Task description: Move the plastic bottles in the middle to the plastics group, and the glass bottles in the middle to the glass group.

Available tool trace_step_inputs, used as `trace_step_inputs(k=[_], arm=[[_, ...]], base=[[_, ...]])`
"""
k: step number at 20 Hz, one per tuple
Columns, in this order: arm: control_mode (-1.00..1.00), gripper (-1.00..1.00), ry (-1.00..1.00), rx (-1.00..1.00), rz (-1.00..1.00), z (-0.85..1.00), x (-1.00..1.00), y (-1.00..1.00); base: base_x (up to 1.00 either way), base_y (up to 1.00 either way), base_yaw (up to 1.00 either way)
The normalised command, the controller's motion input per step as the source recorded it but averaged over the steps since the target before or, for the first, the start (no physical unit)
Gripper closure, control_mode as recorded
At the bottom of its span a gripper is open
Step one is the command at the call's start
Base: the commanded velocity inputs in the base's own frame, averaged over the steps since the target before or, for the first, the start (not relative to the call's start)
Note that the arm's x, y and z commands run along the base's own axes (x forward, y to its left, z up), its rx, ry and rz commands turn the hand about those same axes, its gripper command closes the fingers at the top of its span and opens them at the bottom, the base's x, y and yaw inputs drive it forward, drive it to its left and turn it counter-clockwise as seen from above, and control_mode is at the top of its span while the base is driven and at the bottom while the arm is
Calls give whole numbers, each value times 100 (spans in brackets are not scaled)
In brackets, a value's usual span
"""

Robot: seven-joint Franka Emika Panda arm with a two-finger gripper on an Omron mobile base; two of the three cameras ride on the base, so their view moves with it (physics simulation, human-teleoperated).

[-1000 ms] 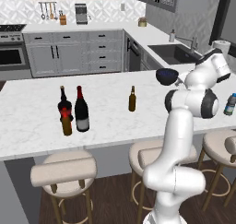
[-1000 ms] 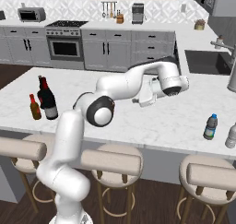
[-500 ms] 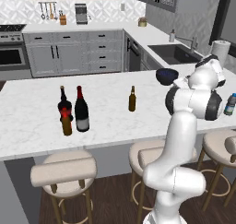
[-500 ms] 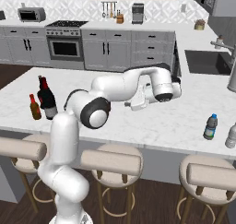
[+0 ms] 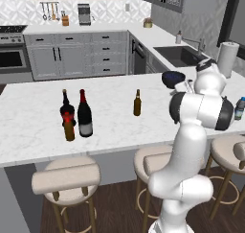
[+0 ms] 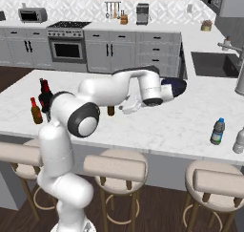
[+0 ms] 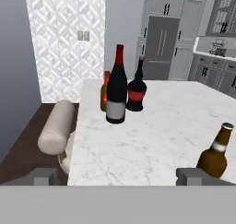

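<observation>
- The tall black wine bottle with red foil top and pale label (image 5: 84,114) already stands just beside the glass group: the dark round-shouldered bottle with red label (image 5: 66,109) and the stubby amber-brown bottle (image 5: 69,129).
- The slim olive-brown beer bottle (image 5: 137,103) stands alone mid-worktop (image 5: 110,131), at about 5 o'clock in the hand view; likely next.
- The small bluish plastic bottle with teal label (image 6: 218,131) appears unmoved.
- The claw (image 7: 119,176) is wide open, holding nothing.
</observation>
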Motion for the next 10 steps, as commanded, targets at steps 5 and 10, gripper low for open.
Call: trace_step_inputs(k=[5,10], arm=[[-100,-100,0,-5,-2,-14,2,35],[-100,-100,0,0,0,-16,1,26]], base=[[0,0,0],[0,0,0]])
